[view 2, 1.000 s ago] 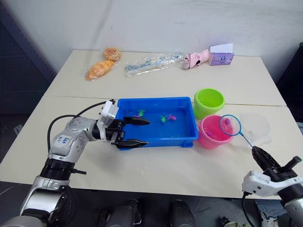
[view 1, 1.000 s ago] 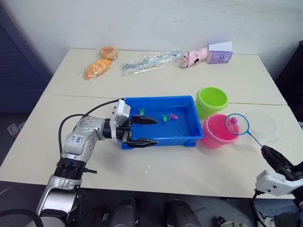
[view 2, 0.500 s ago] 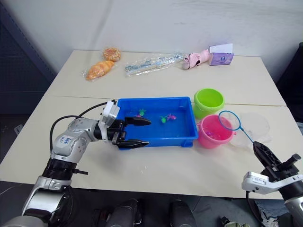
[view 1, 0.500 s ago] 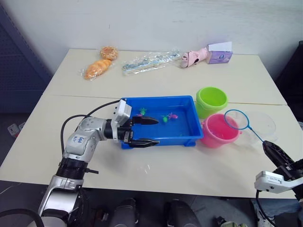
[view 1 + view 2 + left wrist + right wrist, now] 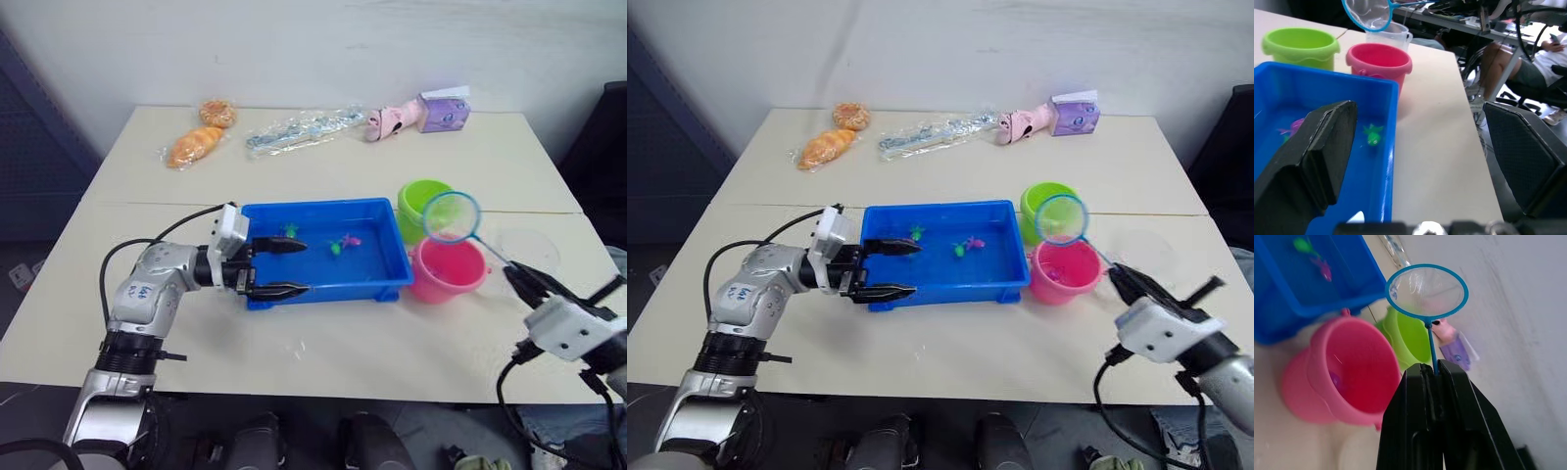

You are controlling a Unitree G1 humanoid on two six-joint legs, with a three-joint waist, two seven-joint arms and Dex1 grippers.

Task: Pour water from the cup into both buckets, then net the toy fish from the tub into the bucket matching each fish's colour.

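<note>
The blue tub (image 5: 377, 262) holds water with green toy fish (image 5: 291, 231) and a pink fish (image 5: 351, 239). My left gripper (image 5: 302, 266) is open at the tub's left end, one finger over the water and the other outside the front wall. The lime green bucket (image 5: 419, 199) and the pink bucket (image 5: 449, 272) stand right of the tub. A pink fish (image 5: 1334, 380) lies in the pink bucket. My right gripper (image 5: 1433, 368) is shut on the net's thin handle, and the empty net hoop (image 5: 451, 217) hangs above the two buckets. The clear cup (image 5: 1396, 39) stands right of the pink bucket.
Along the table's far edge lie two bread pieces (image 5: 186, 149), a clear plastic bag (image 5: 299, 128), a pink toy (image 5: 387, 122) and a purple box (image 5: 442, 111). A seated person (image 5: 1542, 63) is beyond the table's right side.
The pink fish that sat in the net one second ago is gone from it. My right arm has swung the net left, from beside the pink bucket to above both buckets. The camera also shifted.
</note>
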